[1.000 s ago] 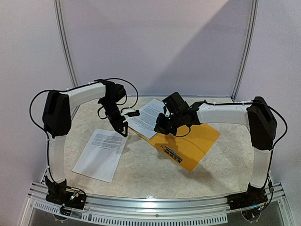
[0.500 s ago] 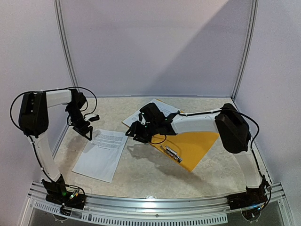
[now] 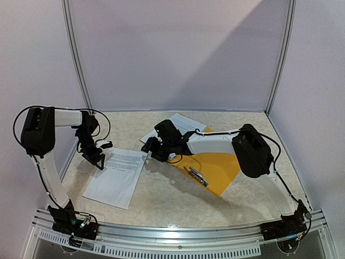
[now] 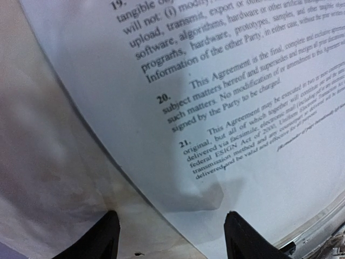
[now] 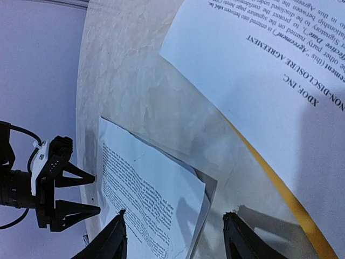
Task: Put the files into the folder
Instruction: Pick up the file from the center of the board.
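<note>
**Loose sheet on the mat, both grippers empty: risk of crumpling or shoving it**

Top external view: The orange-yellow folder [image 3: 218, 170] lies open right of centre, one sheet [image 3: 180, 125] resting on its far part, metal clip [image 3: 198, 176] showing near its front edge. A second sheet [image 3: 117, 174] lies flat on the table [image 3: 161, 202], left of the folder and apart from it. The left gripper [image 3: 97, 157] hangs just beside this sheet's far-left corner; the right gripper [image 3: 151, 147] reaches across toward its far-right corner. Neither holds anything.

Left wrist view: fingers spread, nothing between them, the printed sheet [image 4: 226, 97] close below. Its edge runs between the fingertips. Risk, as I judge it: closing from above on flat paper may only scrape or buckle it rather than lift it.

Right wrist view: the right gripper [image 5: 175, 237] stands parted over the corner of the loose sheet [image 5: 151, 199], which looks slightly lifted, a shadow under it. The folder's yellow edge [image 5: 280, 183] lies just beyond. Both arms converging on one sheet could push it, tear it, or collide.
</note>
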Robot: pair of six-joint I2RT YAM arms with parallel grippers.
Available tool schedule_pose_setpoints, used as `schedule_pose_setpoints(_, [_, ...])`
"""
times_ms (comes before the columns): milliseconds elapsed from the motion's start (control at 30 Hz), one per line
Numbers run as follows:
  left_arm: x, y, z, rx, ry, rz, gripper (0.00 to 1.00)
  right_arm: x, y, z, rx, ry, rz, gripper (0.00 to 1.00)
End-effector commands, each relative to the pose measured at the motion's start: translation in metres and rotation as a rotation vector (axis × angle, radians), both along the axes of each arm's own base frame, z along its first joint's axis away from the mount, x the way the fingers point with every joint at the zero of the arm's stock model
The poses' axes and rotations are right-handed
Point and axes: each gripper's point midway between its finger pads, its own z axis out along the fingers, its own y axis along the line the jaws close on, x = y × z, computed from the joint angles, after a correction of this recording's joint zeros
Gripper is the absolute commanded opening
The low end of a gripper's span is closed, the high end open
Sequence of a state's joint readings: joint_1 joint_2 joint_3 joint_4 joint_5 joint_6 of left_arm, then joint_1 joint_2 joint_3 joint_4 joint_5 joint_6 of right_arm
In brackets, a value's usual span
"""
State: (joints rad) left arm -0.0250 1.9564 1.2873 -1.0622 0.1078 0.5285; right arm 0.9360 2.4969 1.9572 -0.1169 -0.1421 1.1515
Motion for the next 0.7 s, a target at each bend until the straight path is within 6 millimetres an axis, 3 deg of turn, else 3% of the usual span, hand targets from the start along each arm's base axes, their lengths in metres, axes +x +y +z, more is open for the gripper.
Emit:
schedule_pose_setpoints(0, [0.002, -0.001, -0.016, 0.0, 0.0, -0.017, 0.69, 0.006, 0.01, -0.004, 0.03, -0.001, -0.011, 0.6])
schedule_pose_setpoints(167, [0.0, -0.001, -0.017, -0.001, 0.006, -0.018, 0.69, 0.001, 0.022, -0.026, 0.075, 0.064, 0.011, 0.59])
schedule_pose_setpoints(300, [0.001, -0.001, -0.017, -0.003, 0.005, -0.021, 0.69, 0.001, 0.025, -0.028, 0.083, 0.074, 0.01, 0.59])
schedule_pose_setpoints(533, [0.002, -0.002, -0.017, -0.007, 0.004, -0.02, 0.69, -0.002, 0.033, -0.022, 0.131, 0.083, 0.04, 0.55])
schedule_pose_setpoints(667, [0.0, -0.002, -0.019, -0.009, 0.015, -0.016, 0.69, -0.002, 0.041, -0.008, 0.18, 0.045, 0.063, 0.5])
